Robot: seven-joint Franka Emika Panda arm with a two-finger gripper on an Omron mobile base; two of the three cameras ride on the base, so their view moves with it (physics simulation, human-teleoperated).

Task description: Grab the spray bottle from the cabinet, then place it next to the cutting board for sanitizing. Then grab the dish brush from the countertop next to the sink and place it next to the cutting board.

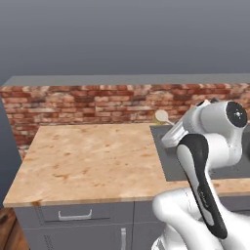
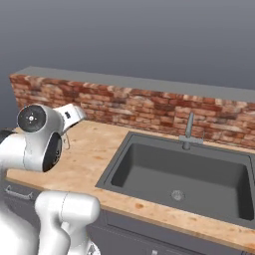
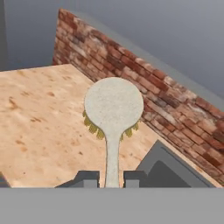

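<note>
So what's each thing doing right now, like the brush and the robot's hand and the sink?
Dish brush: held by its handle, head up over the countertop.
Gripper: shut on the brush handle.
Sink: empty, dry.
Faucet: no water running.
Drawer: closed.

The long beige countertop [image 1: 93, 156] looks like matt mottled wood grain, the red-brown wall [image 2: 149, 107] behind it like rough brick, the dark grey recessed sink [image 2: 164, 172] and its slim grey faucet [image 2: 189, 130] like dull metal, and the round cream-headed dish brush [image 3: 113, 109] speckled matt with yellowish bristles.
</note>
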